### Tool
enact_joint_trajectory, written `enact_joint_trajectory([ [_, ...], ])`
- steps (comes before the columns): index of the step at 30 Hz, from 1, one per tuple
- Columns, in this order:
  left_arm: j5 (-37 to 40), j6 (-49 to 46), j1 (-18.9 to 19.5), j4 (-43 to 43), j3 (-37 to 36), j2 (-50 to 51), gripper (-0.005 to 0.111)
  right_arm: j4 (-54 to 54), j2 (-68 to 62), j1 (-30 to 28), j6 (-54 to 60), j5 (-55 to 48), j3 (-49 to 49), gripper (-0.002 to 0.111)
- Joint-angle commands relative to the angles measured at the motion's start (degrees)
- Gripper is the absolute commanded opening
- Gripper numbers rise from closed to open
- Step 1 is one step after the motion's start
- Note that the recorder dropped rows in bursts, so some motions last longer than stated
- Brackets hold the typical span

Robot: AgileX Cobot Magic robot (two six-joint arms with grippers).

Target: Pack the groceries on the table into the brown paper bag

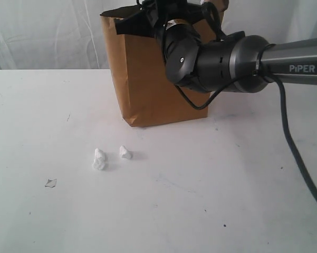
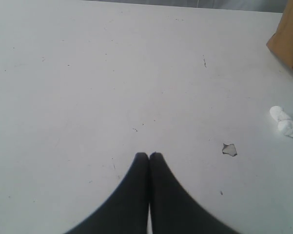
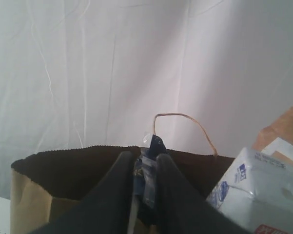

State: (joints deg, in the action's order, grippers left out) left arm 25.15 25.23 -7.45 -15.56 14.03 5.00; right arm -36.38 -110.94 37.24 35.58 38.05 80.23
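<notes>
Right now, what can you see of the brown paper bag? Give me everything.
The brown paper bag is plain kraft paper, upright and open toward the back of the white table. Top edge serrated, inside dark; a twisted paper handle loops up from the rim. A white-blue carton sticks up at its mouth. The right gripper hangs over the opening, a dark blue packet between its fingers.

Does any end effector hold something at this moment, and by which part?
The right end effector is part open around a blue packet near its end, not gripping it, over the paper bag. The left end effector is shut on nothing.
</notes>
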Motion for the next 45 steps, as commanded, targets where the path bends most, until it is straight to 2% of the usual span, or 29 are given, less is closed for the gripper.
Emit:
enact_joint_trajectory([
  [1,0.0,0.4,0.0,-0.1,0.4,-0.3,0.000,-1.1,0.2,-0.1,-0.3,1.0,0.3,0.018],
  [8,0.0,0.4,0.0,-0.1,0.4,-0.3,0.000,-1.4,0.8,-0.1,-0.3,0.4,0.3,0.018],
  [16,0.0,0.4,0.0,-0.1,0.4,-0.3,0.000,-3.0,7.1,-0.1,0.8,-17.6,0.3,0.017],
  [18,0.0,0.4,0.0,-0.1,0.4,-0.3,0.000,-3.0,8.7,-0.1,2.5,-23.0,0.3,0.013],
  [20,0.0,0.4,0.0,-0.1,0.4,-0.3,0.000,-3.0,10.4,-0.1,4.0,-26.6,0.3,0.003],
  [21,0.0,0.4,0.0,-0.1,0.4,-0.3,0.000,-3.0,11.0,-0.1,4.3,-27.5,0.3,0.000],
  [30,-0.2,-2.3,0.0,-3.4,0.4,-0.3,0.000,-3.0,17.8,-3.7,4.6,-28.0,-6.1,0.000],
  [34,-0.3,-2.3,0.0,-3.4,0.4,-0.3,0.000,-3.0,23.5,-6.7,7.0,-28.1,-13.0,0.000],
  [39,-4.8,-1.0,0.0,1.8,0.4,-0.3,0.000,-3.0,31.8,-12.6,22.5,-29.8,-22.8,0.000],
  [42,-9.7,-0.4,0.0,7.4,0.4,-0.3,0.000,-3.1,36.3,-18.8,30.8,-30.7,-29.3,0.000],
  [45,-12.5,-0.4,0.0,7.9,0.4,-0.3,0.000,-5.6,39.8,-26.1,32.1,-30.6,-35.0,0.000],
])
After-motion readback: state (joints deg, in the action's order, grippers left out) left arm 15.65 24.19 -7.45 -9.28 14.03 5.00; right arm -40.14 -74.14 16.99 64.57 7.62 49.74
